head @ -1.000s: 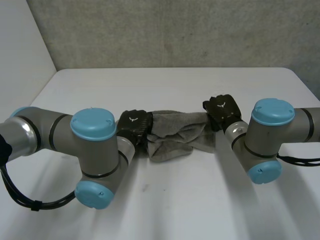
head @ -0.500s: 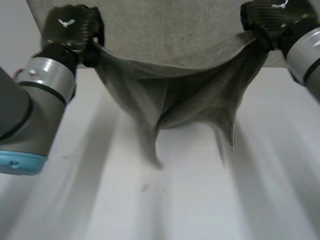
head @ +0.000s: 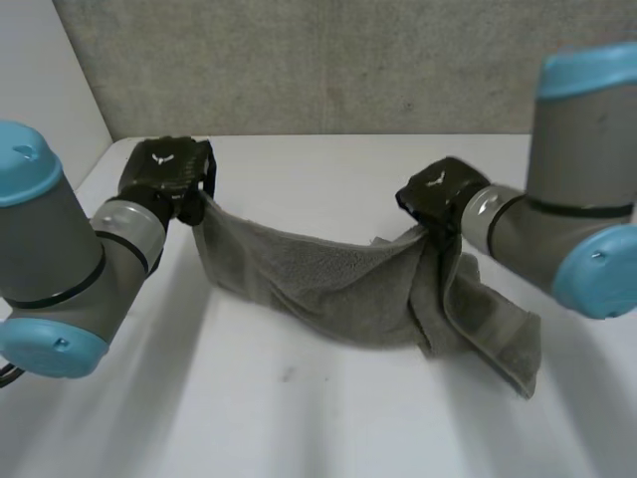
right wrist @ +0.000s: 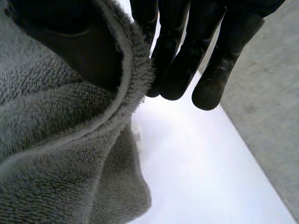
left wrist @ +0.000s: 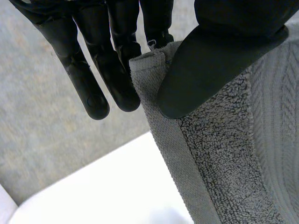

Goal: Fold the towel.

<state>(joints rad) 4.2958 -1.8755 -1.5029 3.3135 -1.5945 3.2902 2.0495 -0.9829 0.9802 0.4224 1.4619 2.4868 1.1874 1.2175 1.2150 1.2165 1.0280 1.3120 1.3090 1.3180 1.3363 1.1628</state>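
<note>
A grey towel [head: 328, 289] hangs in a sagging band between my two hands above the white table [head: 299, 418]. My left hand [head: 164, 179] pinches its left corner; in the left wrist view the thumb [left wrist: 219, 60] presses the towel's hem [left wrist: 154, 74] against the fingers [left wrist: 100, 70]. My right hand [head: 438, 199] pinches the towel's right end, where the thumb [right wrist: 79, 46] clamps a fold of towel [right wrist: 70, 140] against the fingers [right wrist: 187, 56]. Past the right hand a long flap [head: 498, 334] droops down onto the table.
A grey wall [head: 328, 60] stands behind the table's far edge. A white side panel [head: 40, 100] rises at the left. Bare table lies in front of the towel and along the far edge.
Both hands have risen from just above the table, where the towel lay bunched between them, to well above it. The towel now sags low with its right flap on the table.
</note>
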